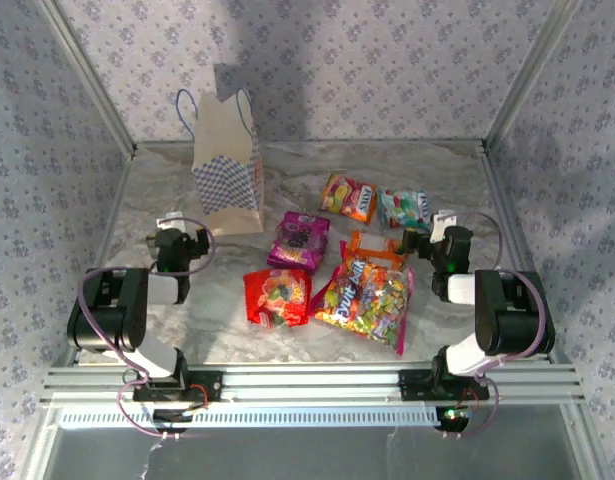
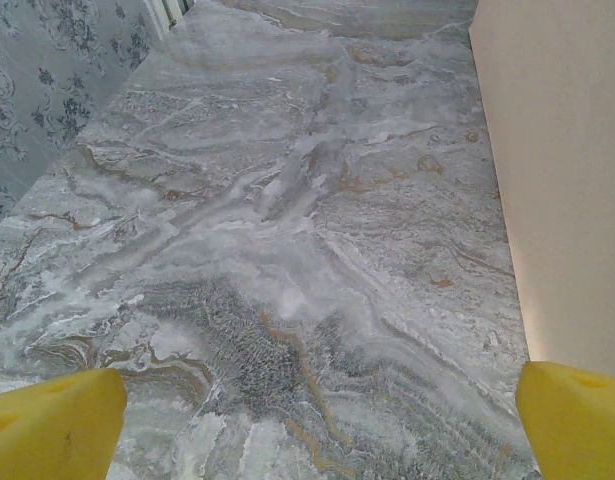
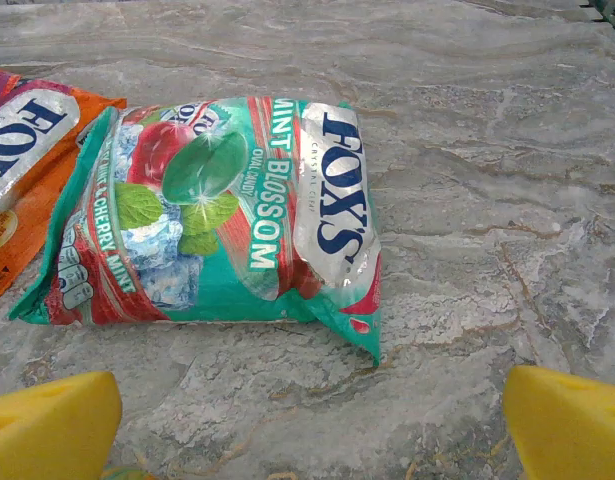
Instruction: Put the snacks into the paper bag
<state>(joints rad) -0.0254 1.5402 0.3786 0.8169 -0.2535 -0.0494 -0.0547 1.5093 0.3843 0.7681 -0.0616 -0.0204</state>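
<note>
Counting six glossy snack packets flat on the marble table [image 1: 152,200], centre to right: red packet [image 1: 277,296], purple packet [image 1: 299,240], orange packet [image 1: 348,197], teal-white packet [image 3: 217,215] marked Mint Blossom, small orange packet [image 1: 375,246] — seemingly tucked partly under the larger multicoloured packet [image 1: 365,292] with pink edges. One paper bag [image 1: 227,165], cream with a blue-white checkered band and blue cord handles, stands upright at back left. Left gripper [image 2: 307,425] and right gripper [image 3: 307,420] — fingers spread wide, both empty.
</note>
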